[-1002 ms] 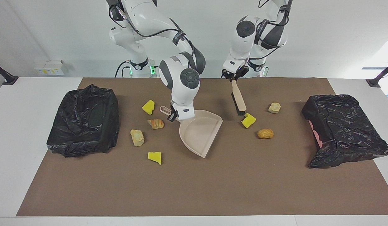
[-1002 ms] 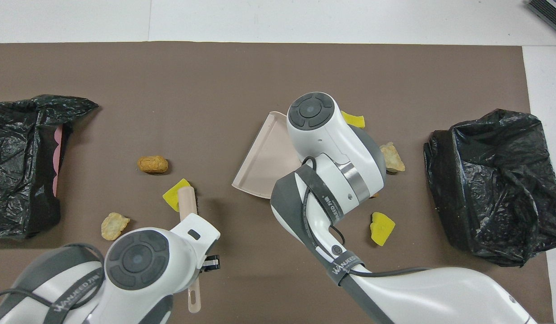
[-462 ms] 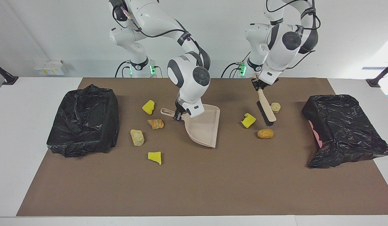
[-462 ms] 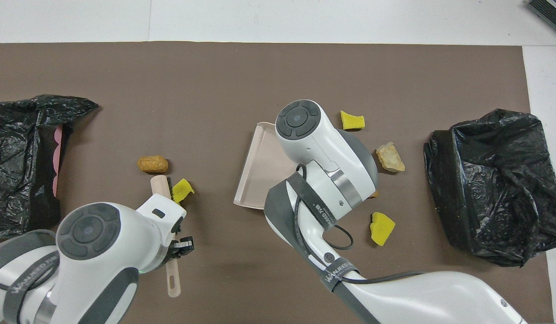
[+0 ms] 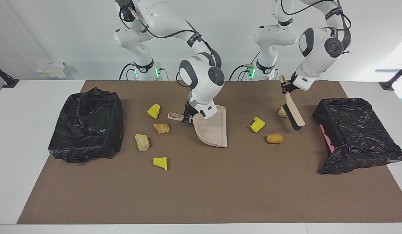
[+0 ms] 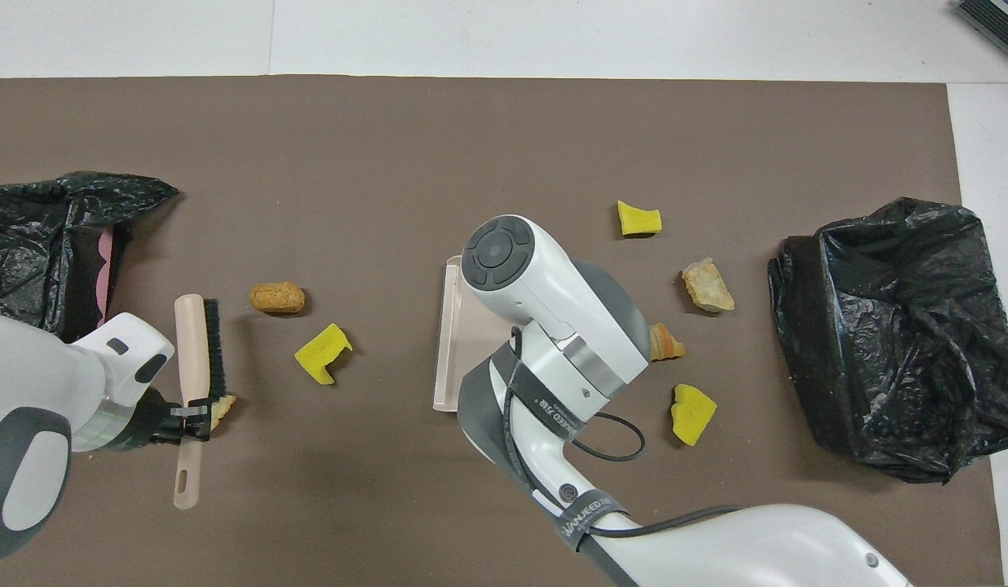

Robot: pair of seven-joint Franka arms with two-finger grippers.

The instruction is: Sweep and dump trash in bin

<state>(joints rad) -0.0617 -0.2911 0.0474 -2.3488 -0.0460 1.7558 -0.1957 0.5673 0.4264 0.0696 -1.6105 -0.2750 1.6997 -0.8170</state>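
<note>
1. Clamped on tools: left gripper (image 5: pixel 287 87) on the brush (image 5: pixel 293 114) handle, right gripper (image 5: pixel 188 117) on the dustpan (image 5: pixel 212 130) handle.
2. Trash (image 5: pixel 275 138) scattered either side of the dustpan; none in it.
3. Could knock the beige lump (image 5: pixel 281 112) toward the dustpan, since the bristles sit on its bin side.
4. Partly hidden under the brush: that lump. Bin opening hard to make out.

Seven trash chunks (image 5: pixel 160 128), two bins (image 5: pixel 87 125).
</note>
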